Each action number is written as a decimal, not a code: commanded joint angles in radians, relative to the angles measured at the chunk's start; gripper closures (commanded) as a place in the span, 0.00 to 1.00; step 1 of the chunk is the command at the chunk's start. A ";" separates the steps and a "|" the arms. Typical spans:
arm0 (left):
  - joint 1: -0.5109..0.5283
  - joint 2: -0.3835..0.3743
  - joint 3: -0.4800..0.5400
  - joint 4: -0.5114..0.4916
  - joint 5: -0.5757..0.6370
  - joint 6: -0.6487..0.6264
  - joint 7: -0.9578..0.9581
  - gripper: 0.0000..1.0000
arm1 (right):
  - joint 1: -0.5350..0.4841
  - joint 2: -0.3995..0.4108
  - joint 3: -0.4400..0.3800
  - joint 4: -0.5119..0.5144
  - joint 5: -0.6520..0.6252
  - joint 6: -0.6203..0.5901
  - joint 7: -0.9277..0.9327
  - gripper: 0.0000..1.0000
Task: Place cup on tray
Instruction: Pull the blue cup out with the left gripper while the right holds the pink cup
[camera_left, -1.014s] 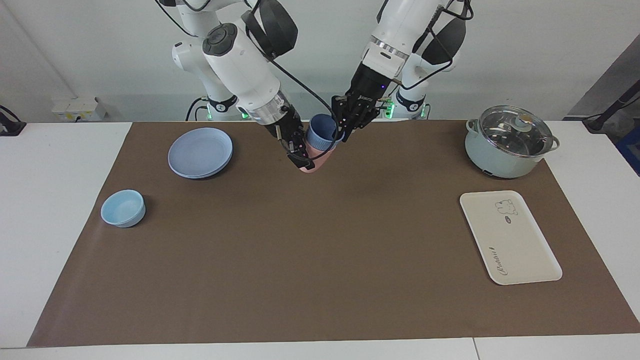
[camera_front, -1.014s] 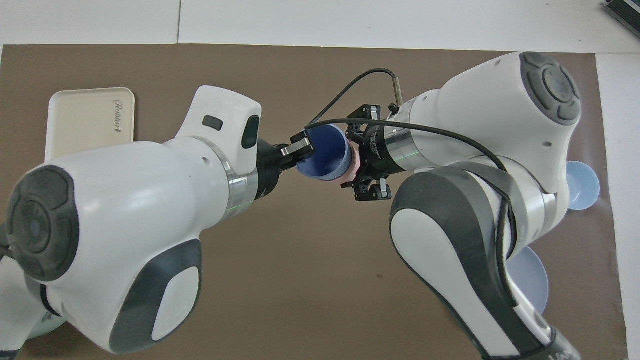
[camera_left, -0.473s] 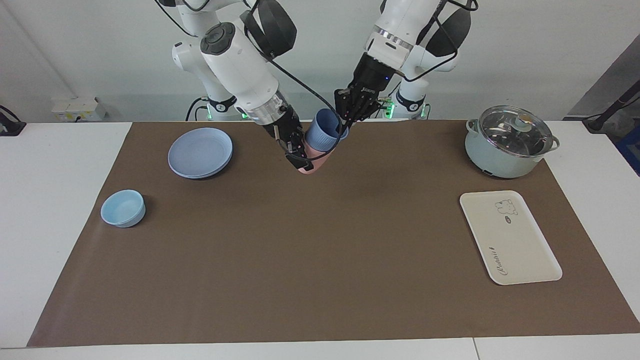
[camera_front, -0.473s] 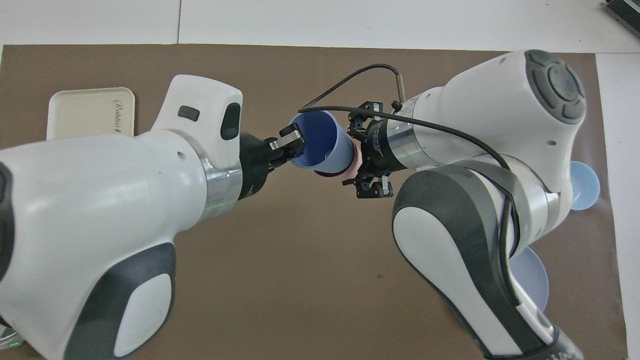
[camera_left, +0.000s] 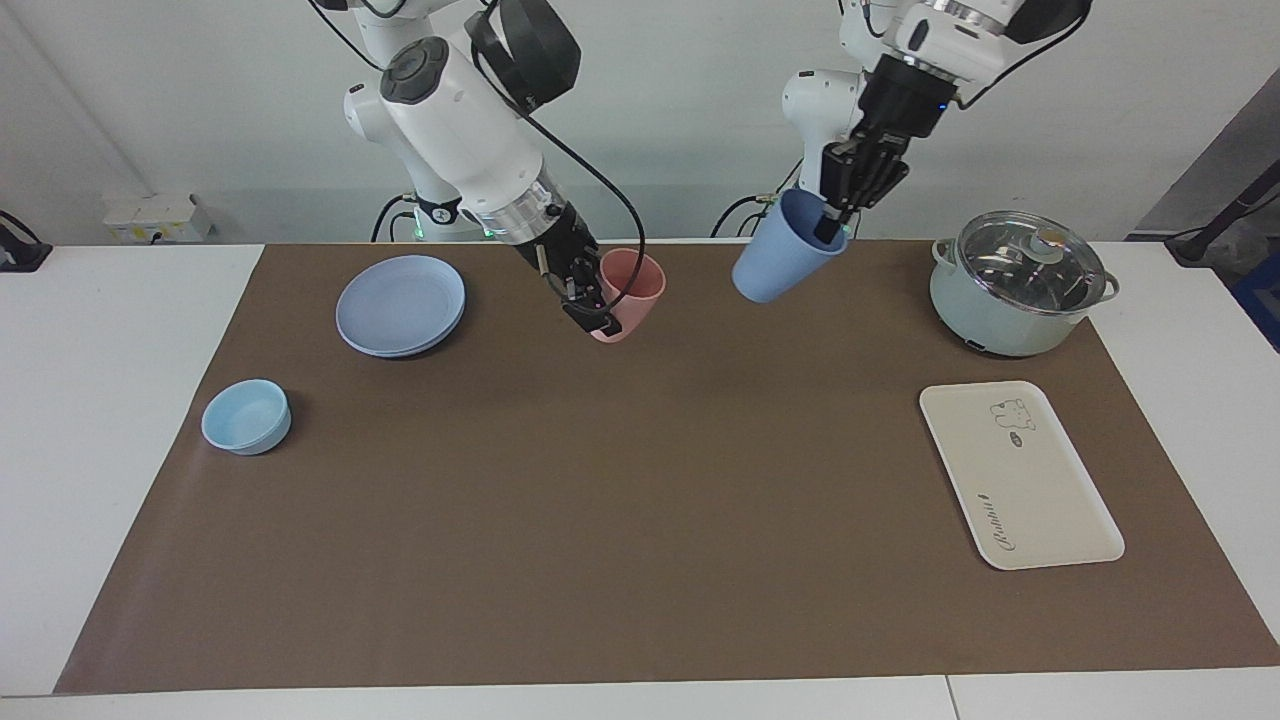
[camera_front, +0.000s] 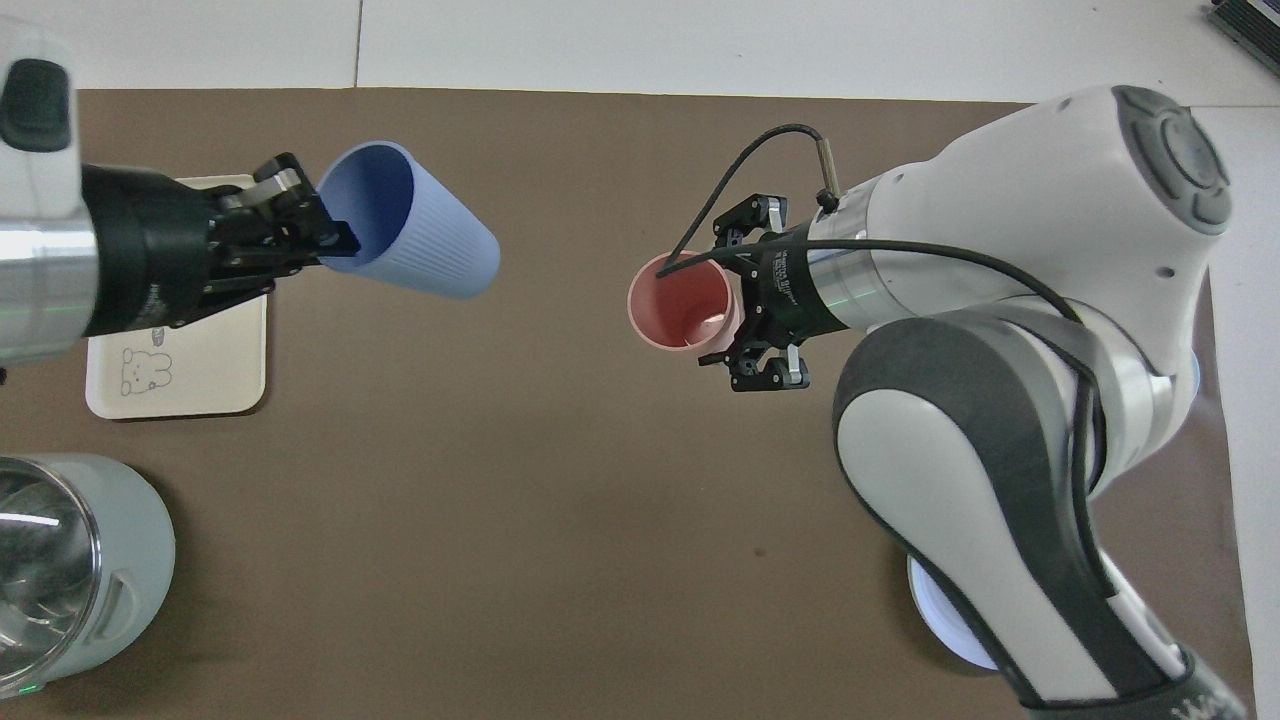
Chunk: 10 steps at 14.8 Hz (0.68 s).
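Left gripper (camera_left: 832, 222) is raised over the mat away from the robots' edge, wrist angled down, fingers clamped on the cup (camera_left: 782, 247) rim. Right gripper (camera_left: 590, 305) is raised near the desk's middle, apparently closed on the pink tumbler (camera_left: 627, 295) wall.

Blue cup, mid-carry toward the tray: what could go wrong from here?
1. The left gripper pinches only the rim of the cup, which hangs tilted; it may slip or land askew on the tray.
2. The pot stands beside the tray, so the descent could clip it.
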 joint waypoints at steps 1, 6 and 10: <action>0.137 -0.032 -0.005 -0.055 -0.004 -0.010 0.152 1.00 | -0.129 -0.024 0.005 -0.086 0.113 -0.013 -0.208 1.00; 0.382 -0.011 -0.004 -0.268 -0.002 0.155 0.563 1.00 | -0.283 0.035 0.005 -0.198 0.184 0.068 -0.429 1.00; 0.519 0.101 -0.004 -0.382 -0.004 0.344 0.838 1.00 | -0.352 0.141 0.002 -0.195 0.225 0.195 -0.543 1.00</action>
